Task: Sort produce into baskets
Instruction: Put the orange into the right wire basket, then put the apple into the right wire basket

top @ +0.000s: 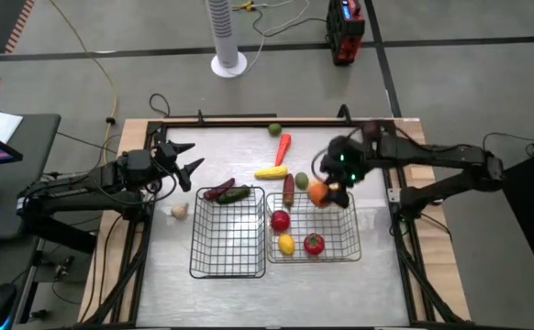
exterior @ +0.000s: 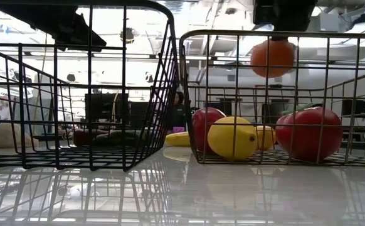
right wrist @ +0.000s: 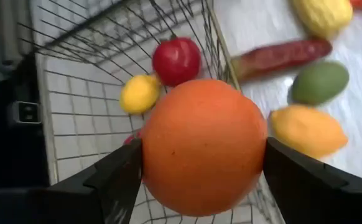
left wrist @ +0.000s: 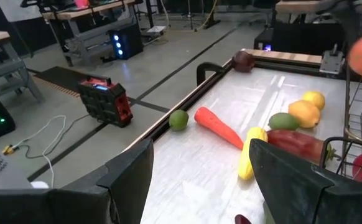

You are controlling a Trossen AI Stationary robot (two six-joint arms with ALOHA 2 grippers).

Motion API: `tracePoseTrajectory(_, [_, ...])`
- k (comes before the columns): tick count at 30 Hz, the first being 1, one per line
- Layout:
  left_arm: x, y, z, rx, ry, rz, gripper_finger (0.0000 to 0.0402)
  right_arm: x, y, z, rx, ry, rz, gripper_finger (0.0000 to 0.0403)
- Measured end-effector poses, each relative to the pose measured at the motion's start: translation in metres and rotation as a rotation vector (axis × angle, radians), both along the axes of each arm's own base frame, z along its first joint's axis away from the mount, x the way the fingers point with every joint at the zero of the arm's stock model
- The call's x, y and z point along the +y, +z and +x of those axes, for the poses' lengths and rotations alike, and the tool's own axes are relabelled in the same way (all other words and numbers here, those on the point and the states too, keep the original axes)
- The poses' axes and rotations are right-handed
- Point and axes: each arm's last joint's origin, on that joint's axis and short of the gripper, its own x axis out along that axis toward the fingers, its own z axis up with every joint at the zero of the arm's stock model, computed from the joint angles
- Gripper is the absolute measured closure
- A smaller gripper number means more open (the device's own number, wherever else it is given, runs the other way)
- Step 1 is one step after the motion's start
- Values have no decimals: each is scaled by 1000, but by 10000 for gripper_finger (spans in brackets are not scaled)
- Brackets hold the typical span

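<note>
The orange (right wrist: 201, 146) was plain orange; in the silver-grey right basket (top: 350, 249) lay a red apple (top: 280, 221), yellow lemon (top: 286, 244) and red tomato (top: 314, 244).

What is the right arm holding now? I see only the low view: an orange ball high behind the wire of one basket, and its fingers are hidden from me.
Observer: The right wrist view shows the orange clamped between the right gripper fingers, one on each side.
Operator: Is it already over the basket?
Observer: In the high view it hangs at the middle of the right basket's far side, about over the rim.
Operator: How many pieces lie inside that basket?
Observer: Three: a red apple, a lemon and a tomato.
Operator: And the left arm?
Observer: The left gripper waits open beyond the left basket, holding nothing.
</note>
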Motion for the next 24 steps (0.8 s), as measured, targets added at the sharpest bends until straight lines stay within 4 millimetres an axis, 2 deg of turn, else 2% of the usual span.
tracePoseTrajectory(4, [0, 0, 0, -1, 1, -1, 145, 19, -1, 1, 36, -30, -12, 50])
tracePoseTrajectory(7, [0, 0, 0, -4, 1, -5, 145, 26, -1, 2, 42, -40, -10, 29])
tracePoseTrajectory(13, [0, 0, 0, -6, 2, -7, 145, 16, -3, -1, 73, -113, -44, 5])
tracePoseTrajectory(17, [0, 0, 0, -8, 4, -11, 145, -12, -7, -10, 161, -316, -207, 10])
tracePoseTrajectory(24, [0, 1, 0, -16, 2, -8, 145, -96, -27, -18, 331, -769, -448, 28])
